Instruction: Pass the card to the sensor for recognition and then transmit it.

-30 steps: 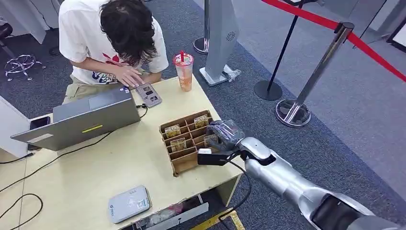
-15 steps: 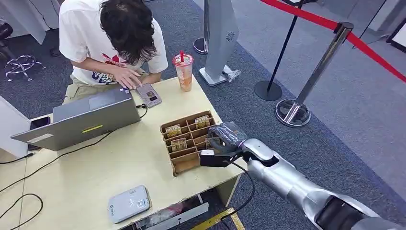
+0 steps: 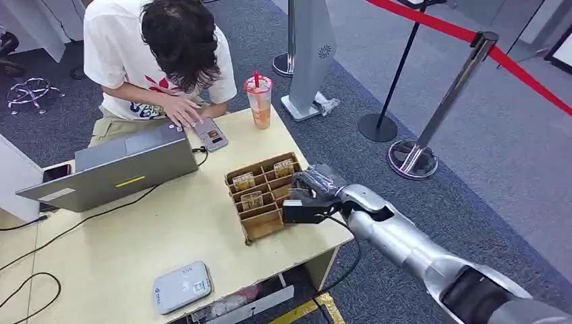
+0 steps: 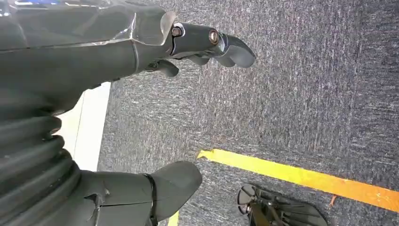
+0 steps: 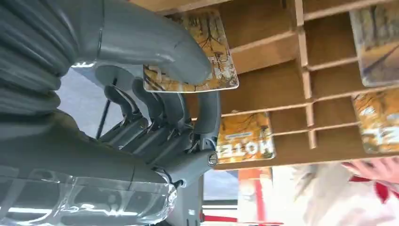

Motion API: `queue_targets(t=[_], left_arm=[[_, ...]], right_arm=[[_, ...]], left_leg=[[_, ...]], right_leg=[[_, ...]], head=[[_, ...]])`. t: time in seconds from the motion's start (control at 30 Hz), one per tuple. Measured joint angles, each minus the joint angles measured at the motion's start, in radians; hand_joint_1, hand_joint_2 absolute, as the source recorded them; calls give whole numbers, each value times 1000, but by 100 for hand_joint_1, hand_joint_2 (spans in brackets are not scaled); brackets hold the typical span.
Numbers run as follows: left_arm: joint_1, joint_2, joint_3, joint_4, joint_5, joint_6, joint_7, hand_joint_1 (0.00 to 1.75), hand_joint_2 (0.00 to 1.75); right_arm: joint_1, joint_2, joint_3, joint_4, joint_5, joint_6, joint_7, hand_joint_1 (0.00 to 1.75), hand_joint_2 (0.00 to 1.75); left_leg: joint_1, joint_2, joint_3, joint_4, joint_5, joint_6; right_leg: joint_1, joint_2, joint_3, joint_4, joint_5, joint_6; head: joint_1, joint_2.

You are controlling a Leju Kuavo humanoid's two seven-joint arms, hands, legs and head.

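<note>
Right hand (image 5: 155, 108) seemingly pinching 1 card (image 5: 207, 52), its near edge thumb-hidden, over the cardboard organizer (image 3: 260, 192).

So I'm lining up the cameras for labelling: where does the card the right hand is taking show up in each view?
Head view: the card is mostly hidden under the right hand, at the near right corner of the cardboard organizer.
Left wrist view: not in it; carpet and the left hand.
Right wrist view: upper middle, pinched between thumb and fingers.
Shared landmark: the organizer's dividers.
</note>
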Motion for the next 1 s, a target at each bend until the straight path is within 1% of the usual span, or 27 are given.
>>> queue_targets(t=[0.03, 0.07, 0.1, 0.17, 0.3, 0.33, 0.37, 0.47, 0.57, 0.67, 0.73, 0.77, 1.0], left_arm=[[0, 0, 0, 0, -1, -1, -1, 0, 175], [0, 0, 0, 0, -2, -1, -1, 0, 175], [0, 0, 0, 0, -4, -1, -2, 0, 175], [-1, 0, 0, 0, -7, -3, -4, 0, 175], [-1, 0, 0, 0, -10, -4, -6, 0, 175], [-1, 0, 0, 0, -10, -4, -6, 0, 175], [-1, 0, 0, 0, -10, -4, -6, 0, 175], [-4, 0, 0, 0, -10, -2, -6, 0, 175], [-7, -2, 0, 0, -10, -1, -4, 0, 175], [-10, -4, 0, 0, -13, 0, 1, 0, 175], [-12, -5, 0, 0, -16, 2, 2, 0, 175], [-13, -5, 0, 0, -18, 2, 2, 0, 175], [-18, -6, -3, 0, -30, 2, 2, 0, 175]], right_arm=[[-9, -6, -1, 2, -6, 6, -5, 161, 175], [-21, -13, -1, 2, -14, 12, -10, 164, 175], [-31, -18, -2, 2, -21, 15, -12, 161, 175], [-46, -28, -4, 2, -26, 19, -15, 161, 175], [-63, -37, -5, -4, -35, 20, -17, 159, 175], [-66, -39, -5, -6, -35, 20, -17, 155, 175], [-70, -39, -5, -9, -35, 20, -17, 159, 175], [-84, -39, -5, -16, -36, 22, -16, 159, 175], [-100, -39, -5, -22, -36, 28, -15, 166, 175], [-118, -39, -5, -28, -37, 31, -12, 162, 175], [-133, -37, -5, -32, -38, 31, -10, 168, 175], [-140, -37, -5, -35, -39, 32, -9, 162, 175], [-186, -31, -5, -60, -53, 41, 0, 169, 175]], left_leg=[[0, 0, 0, 0, 1, 1], [0, 0, 0, 0, 1, 1], [0, 0, 0, 0, 1, 1], [0, 0, 0, 0, 1, 1], [0, 0, 0, 0, 0, 1], [0, 0, 0, 0, 0, 1], [0, 0, 0, 0, 0, 1], [0, 0, 0, 0, 1, 1], [0, 0, 0, 0, 1, 1], [0, 0, 0, 0, 1, 1], [0, 0, 0, 0, 1, 1], [0, 0, 0, 0, 1, 1], [0, 0, 0, 0, 1, 1]], right_leg=[[0, 0, 0, 0, 0, 0], [0, 0, 0, 0, 0, 0], [0, 0, 0, 0, 0, 0], [0, 0, 0, 0, 0, 0], [0, 0, 0, 0, 0, 0], [0, 0, 0, 0, 0, 0], [0, 0, 0, 0, 0, 0], [0, 0, 0, 0, 0, 0], [0, 0, 0, 0, 0, 0], [0, 0, 0, 0, 0, 0], [0, 0, 0, 0, 0, 0], [0, 0, 0, 0, 0, 0], [0, 0, 0, 0, 0, 0]], head=[[0, 0], [0, 0], [0, 0], [0, 0], [0, 0], [0, 0], [0, 0], [0, 0], [0, 0], [0, 0], [0, 0], [0, 0], [0, 0]])
